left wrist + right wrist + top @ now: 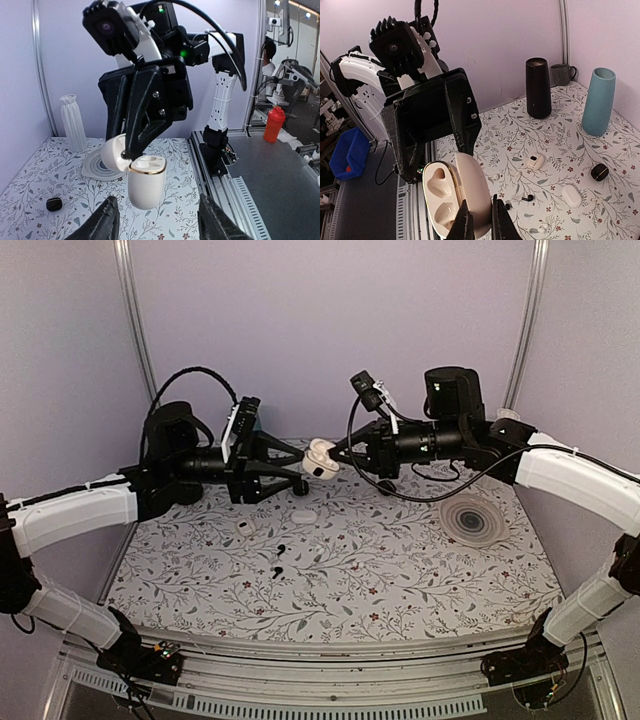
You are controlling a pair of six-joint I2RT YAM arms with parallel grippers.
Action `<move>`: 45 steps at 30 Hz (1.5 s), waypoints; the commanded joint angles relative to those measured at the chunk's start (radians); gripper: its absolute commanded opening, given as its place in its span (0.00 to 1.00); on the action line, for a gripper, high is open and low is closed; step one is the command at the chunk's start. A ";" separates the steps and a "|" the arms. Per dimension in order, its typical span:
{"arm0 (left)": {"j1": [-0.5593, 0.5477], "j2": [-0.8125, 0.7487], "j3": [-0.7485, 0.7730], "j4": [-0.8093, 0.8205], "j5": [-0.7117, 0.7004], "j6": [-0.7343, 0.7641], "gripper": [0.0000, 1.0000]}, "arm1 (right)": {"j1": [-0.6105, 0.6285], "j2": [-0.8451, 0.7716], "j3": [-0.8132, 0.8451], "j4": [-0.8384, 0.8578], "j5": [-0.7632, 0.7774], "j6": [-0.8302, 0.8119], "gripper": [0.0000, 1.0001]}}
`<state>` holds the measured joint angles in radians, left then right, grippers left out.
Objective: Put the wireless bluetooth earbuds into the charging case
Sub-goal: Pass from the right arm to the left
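Above the floral table (400,570), open charging case (442,192) in right end effector (480,222).

Honestly, can't read a thing here. No lettering, logo or number is legible on the charging case (455,195) pinched in the right gripper (481,222), and the red bottle (274,125) way off behind that gripper is too small to tell.
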<state>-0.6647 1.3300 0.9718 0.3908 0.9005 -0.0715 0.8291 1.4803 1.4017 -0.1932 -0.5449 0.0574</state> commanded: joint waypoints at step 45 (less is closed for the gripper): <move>-0.117 -0.024 0.030 -0.170 -0.072 0.162 0.31 | 0.065 -0.024 0.061 -0.142 0.124 -0.151 0.04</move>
<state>-0.7658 1.3468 1.0210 0.1928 0.8238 0.0959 0.8917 1.4796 1.4487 -0.3374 -0.4591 -0.0872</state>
